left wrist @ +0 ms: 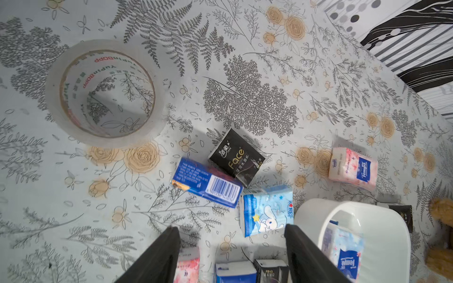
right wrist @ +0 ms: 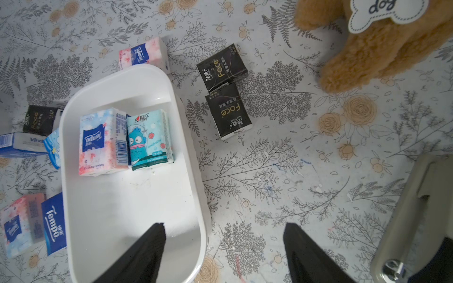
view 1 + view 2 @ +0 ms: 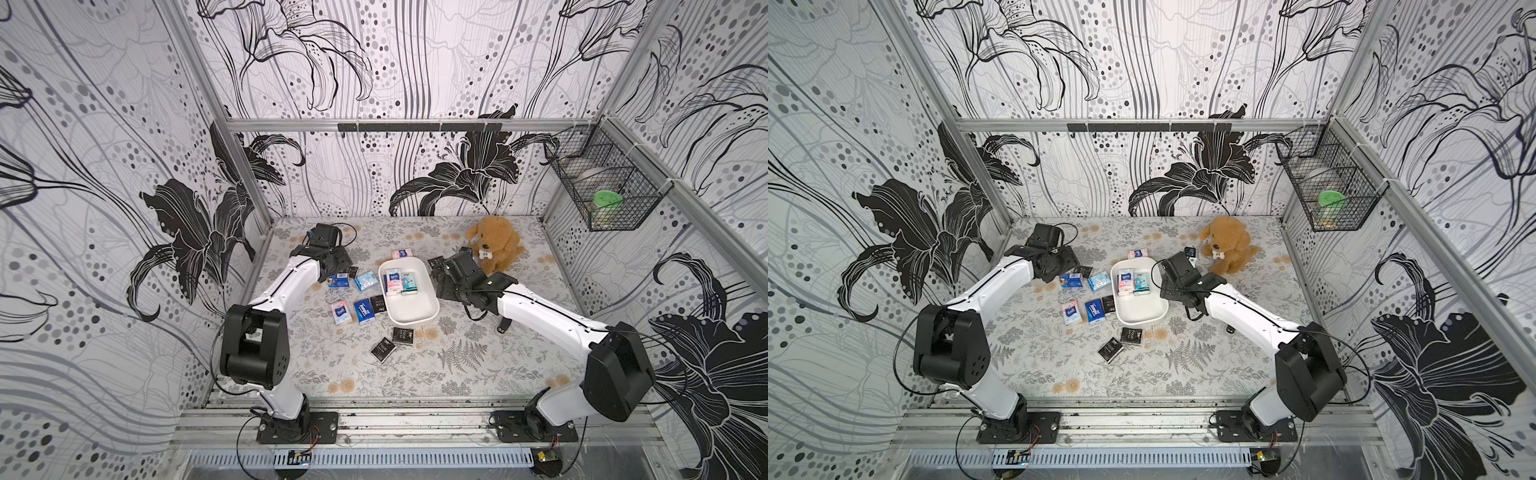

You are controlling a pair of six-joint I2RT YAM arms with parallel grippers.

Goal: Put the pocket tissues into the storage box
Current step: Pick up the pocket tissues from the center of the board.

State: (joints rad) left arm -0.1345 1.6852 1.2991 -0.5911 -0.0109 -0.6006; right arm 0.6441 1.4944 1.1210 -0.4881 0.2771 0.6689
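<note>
The white storage box [image 3: 411, 311] sits mid-table with two pocket tissues in its far end, a pink-white one [image 2: 103, 142] and a teal one [image 2: 149, 139]. Several more packets lie loose left of the box, among them dark blue [image 1: 206, 186], black [image 1: 236, 156] and light blue [image 1: 266, 210]. Two black packets [image 2: 226, 90] lie right of it and two [image 3: 392, 341] in front. My left gripper [image 1: 231, 230] hangs open and empty above the left group. My right gripper [image 2: 224, 231] is open and empty, one finger over the box's rim [image 2: 201, 220], the other over the table.
A roll of clear tape [image 1: 103, 93] lies on the table beyond the left packets. A brown plush dog [image 3: 496, 243] sits behind my right gripper. A black stick [image 3: 503, 324] lies under the right arm. A wire basket [image 3: 602, 183] hangs on the right wall.
</note>
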